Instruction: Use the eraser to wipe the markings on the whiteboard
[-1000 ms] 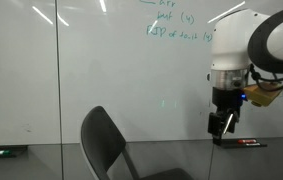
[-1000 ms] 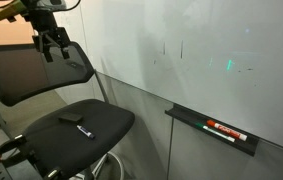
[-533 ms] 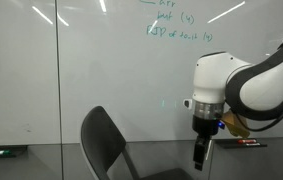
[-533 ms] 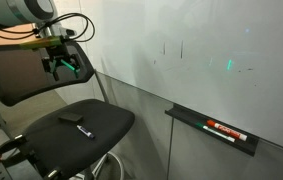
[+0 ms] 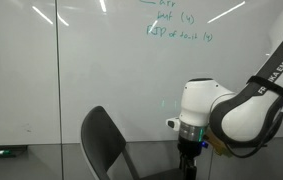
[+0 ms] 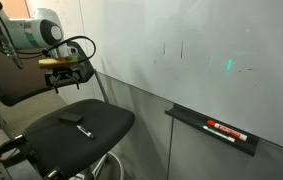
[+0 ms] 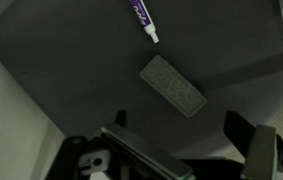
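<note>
Eraser (image 7: 173,85): flat rect. block on chair-seat surface (image 7: 61,60), just beyond claw (image 7: 181,140), within its span; marker (image 7: 141,18) further out. Claw: wide, empty. Handling (est.): light, stiffish, non-fragile; take by long edges, mid-length. Wrist view and one exterior view: eraser outline. Other exterior view only: whiteboard (image 5: 101,60) w/ green writing (image 5: 176,25)

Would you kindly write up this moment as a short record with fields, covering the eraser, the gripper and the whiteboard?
eraser: lying flat on the chair seat, not held
marker: on the same seat, near the eraser but not touching it
gripper: open and empty, above the seat, looking down at the eraser
whiteboard: green writing near the top, not wiped
tray: fixed below the whiteboard, holds a red-and-white pen
task state: eraser not yet picked up
</note>
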Controlling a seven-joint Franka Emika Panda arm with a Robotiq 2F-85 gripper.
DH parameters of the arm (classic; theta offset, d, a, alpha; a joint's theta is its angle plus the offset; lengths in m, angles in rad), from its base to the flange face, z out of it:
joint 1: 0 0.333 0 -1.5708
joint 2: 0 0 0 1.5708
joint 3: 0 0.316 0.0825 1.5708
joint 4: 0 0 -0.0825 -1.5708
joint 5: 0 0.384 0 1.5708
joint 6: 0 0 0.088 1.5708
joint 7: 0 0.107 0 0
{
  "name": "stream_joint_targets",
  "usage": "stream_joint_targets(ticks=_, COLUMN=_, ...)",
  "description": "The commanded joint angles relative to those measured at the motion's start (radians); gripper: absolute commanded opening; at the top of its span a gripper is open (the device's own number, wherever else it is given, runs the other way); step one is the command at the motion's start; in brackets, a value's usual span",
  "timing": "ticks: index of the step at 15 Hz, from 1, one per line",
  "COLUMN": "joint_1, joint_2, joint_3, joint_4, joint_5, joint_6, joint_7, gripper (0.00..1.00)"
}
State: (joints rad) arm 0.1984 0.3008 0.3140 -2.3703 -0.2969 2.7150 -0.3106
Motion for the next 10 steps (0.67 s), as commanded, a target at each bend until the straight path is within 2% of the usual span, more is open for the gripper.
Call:
stream_joint_targets(ticks=1, joint_1=-0.05, joint_2=0.072, joint_3=0.06, joint_4=-0.004, joint_5=0.064, joint_6=0.092, joint_7=-0.229, gripper=1.0)
stream_joint_targets(ticks=5, joint_1=-0.091, joint_2=0.164, joint_3=0.102, joint_4=-0.014, joint_5=0.041, joint_6=0.226, joint_7=-0.353, gripper=1.0)
stream_joint_targets(ticks=7, joint_1=-0.079, joint_2=0.22, joint_3=0.082, joint_4=0.001, joint_5=-0.007, joint_6=0.29, joint_7=-0.382, gripper=1.0)
stream_joint_targets(ticks=10, joint_1=-0.1, joint_2=0.305, joint_3=0.096, joint_4=0.035, joint_5=-0.034, joint_6=0.297, joint_7=-0.432, gripper=1.0)
